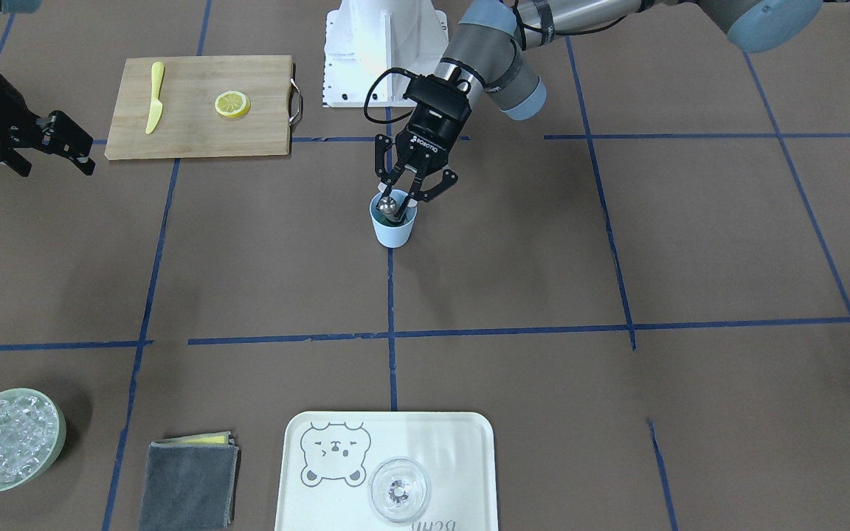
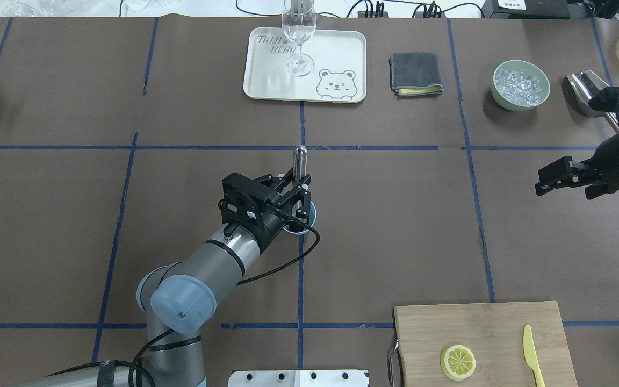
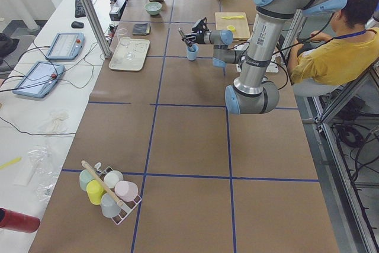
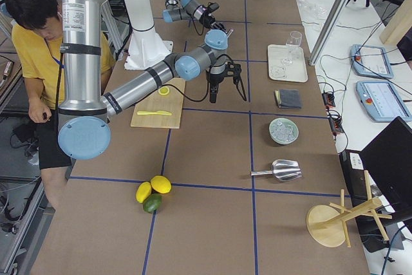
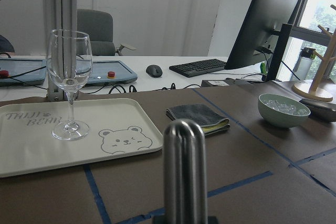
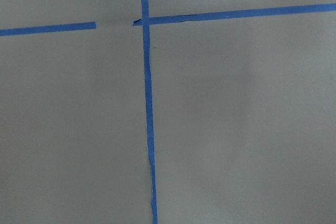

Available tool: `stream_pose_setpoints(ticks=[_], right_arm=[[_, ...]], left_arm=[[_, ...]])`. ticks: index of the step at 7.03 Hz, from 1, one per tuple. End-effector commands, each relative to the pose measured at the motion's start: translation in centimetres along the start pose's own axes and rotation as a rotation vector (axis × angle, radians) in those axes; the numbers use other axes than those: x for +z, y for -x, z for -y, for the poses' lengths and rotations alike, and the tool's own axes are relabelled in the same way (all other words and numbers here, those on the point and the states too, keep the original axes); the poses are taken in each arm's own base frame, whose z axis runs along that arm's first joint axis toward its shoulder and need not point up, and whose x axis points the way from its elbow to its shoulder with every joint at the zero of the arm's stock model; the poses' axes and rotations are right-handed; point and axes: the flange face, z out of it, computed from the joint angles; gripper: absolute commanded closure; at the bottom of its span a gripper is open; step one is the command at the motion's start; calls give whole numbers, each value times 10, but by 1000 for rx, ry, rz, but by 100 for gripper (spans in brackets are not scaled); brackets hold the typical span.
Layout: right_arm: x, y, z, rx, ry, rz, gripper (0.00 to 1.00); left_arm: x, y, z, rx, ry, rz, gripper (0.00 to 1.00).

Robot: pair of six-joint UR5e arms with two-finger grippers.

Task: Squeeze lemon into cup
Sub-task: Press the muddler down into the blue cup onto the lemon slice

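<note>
The light-blue cup (image 1: 394,227) stands near the table's middle. My left gripper (image 1: 404,198) is right over its mouth, shut on an upright steel rod (image 2: 300,161) whose lower end goes into the cup. In the overhead view the cup (image 2: 311,216) is mostly hidden under the gripper (image 2: 300,200). The rod's rounded top is in the lower middle of the left wrist view (image 5: 184,171). One lemon slice (image 1: 232,104) lies flat on the wooden cutting board (image 1: 196,133), far from both grippers. What is inside the cup is mostly hidden, but some green shows. My right gripper (image 2: 556,180) hovers open and empty at the table's right side.
A yellow plastic knife (image 1: 154,96) lies on the board. A tray (image 2: 266,75) with a stemmed glass (image 2: 299,37), a folded grey cloth (image 2: 416,72) and a green bowl of ice (image 2: 520,85) stand along the far edge. A metal scoop (image 2: 583,88) lies at far right.
</note>
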Motion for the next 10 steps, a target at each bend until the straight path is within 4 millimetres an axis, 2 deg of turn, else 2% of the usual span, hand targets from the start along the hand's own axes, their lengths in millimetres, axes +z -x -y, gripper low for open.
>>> stream_pose_setpoints(ticks=[1, 2, 3, 5, 6, 8, 9, 10], right_arm=[[-1, 1, 0, -1, -1, 1, 0], [0, 0, 0, -1, -1, 1, 0], [-1, 1, 0, -2, -2, 2, 0], [-1, 2, 0, -3, -2, 3, 0], [-2, 2, 0, -2, -3, 4, 0], [-2, 1, 0, 0, -3, 3, 0], [-1, 0, 0, 2, -2, 1, 0], [0, -1, 1, 2, -2, -2, 0]], left_arm=[[-2, -5, -5, 1, 8, -6, 100], [-3, -6, -3, -1, 6, -10, 100], [-5, -15, 9, -14, -7, -28, 100], [-30, -32, 59, 79, -75, -81, 100], [-34, -33, 72, 109, -76, -82, 100], [-37, -19, 129, 172, 13, -124, 100], [-37, -2, 141, 204, 103, -154, 100], [-34, 22, 134, 243, 241, -154, 100]])
